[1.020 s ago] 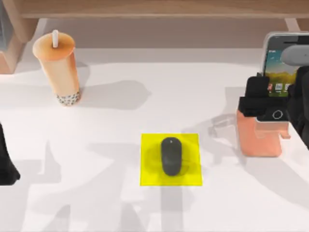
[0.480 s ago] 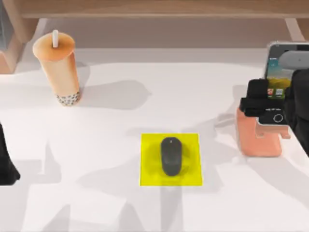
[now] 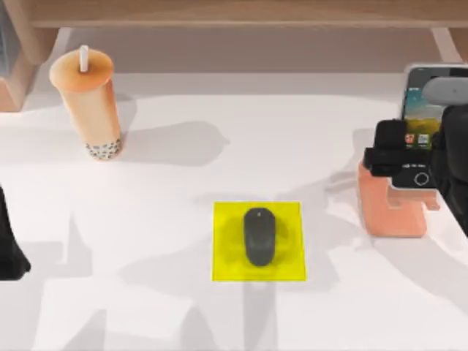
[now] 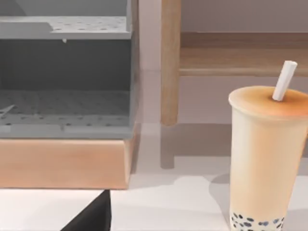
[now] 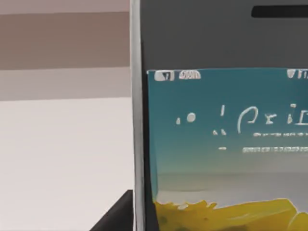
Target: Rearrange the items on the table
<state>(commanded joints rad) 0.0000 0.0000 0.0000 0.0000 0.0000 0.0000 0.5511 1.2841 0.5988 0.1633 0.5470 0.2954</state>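
**Right arm setting the phone in its stand**

At the bench's (image 3: 183, 307) right edge, the right gripper (image 3: 409, 157) has its jaws closed on the smartphone (image 3: 424, 110), which stands upright in the pink stand (image 3: 391, 205). The mouse (image 3: 259, 235) lies on the yellow pad (image 3: 259, 272) at centre. The bubble-tea cup (image 3: 91, 99) stands far left. The left arm (image 3: 9, 245) is parked at the left edge; I cannot tell how its jaws stand. Risk: letting go before the phone is seated could tip it.

White tabletop (image 3: 183, 314), wooden shelf (image 3: 234, 11) behind, grey perforated rack (image 4: 65, 72)
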